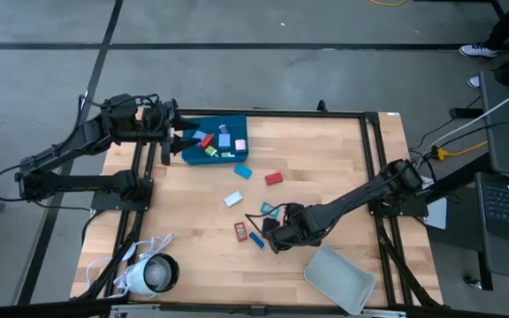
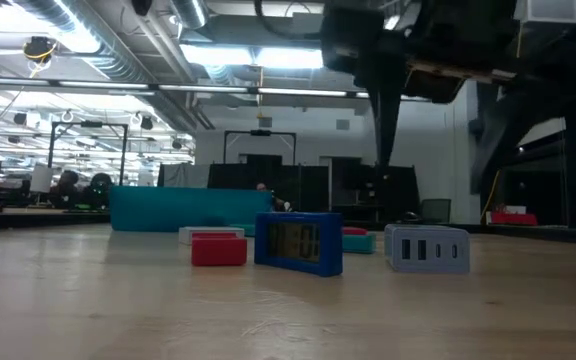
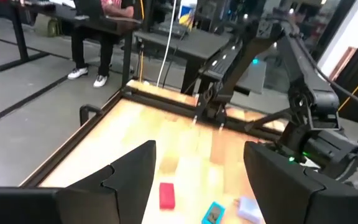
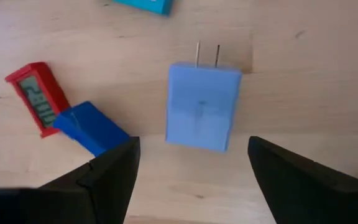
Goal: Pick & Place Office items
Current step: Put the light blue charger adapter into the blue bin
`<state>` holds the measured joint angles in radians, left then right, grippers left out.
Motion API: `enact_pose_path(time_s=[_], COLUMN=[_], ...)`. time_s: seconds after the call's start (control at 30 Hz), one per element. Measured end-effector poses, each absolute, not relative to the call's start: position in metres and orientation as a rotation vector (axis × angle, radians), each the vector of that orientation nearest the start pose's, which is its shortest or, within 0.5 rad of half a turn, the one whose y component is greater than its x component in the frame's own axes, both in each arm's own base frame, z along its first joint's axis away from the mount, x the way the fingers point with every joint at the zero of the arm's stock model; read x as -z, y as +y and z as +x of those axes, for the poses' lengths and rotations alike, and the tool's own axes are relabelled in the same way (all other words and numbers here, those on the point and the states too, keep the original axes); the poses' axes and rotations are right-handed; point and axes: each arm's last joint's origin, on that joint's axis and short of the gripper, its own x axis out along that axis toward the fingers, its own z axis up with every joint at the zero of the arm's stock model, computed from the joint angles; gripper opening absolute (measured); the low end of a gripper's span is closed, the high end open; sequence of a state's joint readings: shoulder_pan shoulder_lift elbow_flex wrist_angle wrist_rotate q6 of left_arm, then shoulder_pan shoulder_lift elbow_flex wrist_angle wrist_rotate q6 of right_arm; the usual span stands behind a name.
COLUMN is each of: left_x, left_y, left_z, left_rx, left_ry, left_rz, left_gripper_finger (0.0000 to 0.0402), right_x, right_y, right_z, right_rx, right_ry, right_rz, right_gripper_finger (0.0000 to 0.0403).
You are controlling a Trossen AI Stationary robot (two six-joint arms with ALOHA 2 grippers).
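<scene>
Several small office items lie loose on the wooden table: a light blue plug adapter, a red clock-like piece, a dark blue block, a red block, a white piece and a light blue piece. More sit in the teal tray at the far left. My right gripper hangs open over the adapter, pointing down, with a finger on either side of its near end and apart from it. My left gripper is open and raised beside the teal tray, holding nothing.
A grey tray sits at the near right corner. A white round corded device lies at the near left. A black frame runs along the table's edges. In the left wrist view, a person sits at a desk beyond the table.
</scene>
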<state>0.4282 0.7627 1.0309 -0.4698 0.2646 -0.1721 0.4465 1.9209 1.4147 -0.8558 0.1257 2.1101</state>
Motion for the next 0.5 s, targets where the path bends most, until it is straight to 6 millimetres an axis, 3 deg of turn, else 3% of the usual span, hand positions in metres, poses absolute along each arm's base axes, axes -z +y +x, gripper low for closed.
enact_pose_path(time_s=[0.5], left_x=[-0.378], left_y=[0.054], left_z=[0.140], left_rx=[-0.119], left_ry=[0.293], left_rz=[-0.222], left_gripper_finger=[0.0239], right_x=[-0.181], right_y=[0.142], right_z=[0.346], right_rx=[1.175], right_ry=[1.007], right_rz=[1.427], right_gripper_finger=[0.0310])
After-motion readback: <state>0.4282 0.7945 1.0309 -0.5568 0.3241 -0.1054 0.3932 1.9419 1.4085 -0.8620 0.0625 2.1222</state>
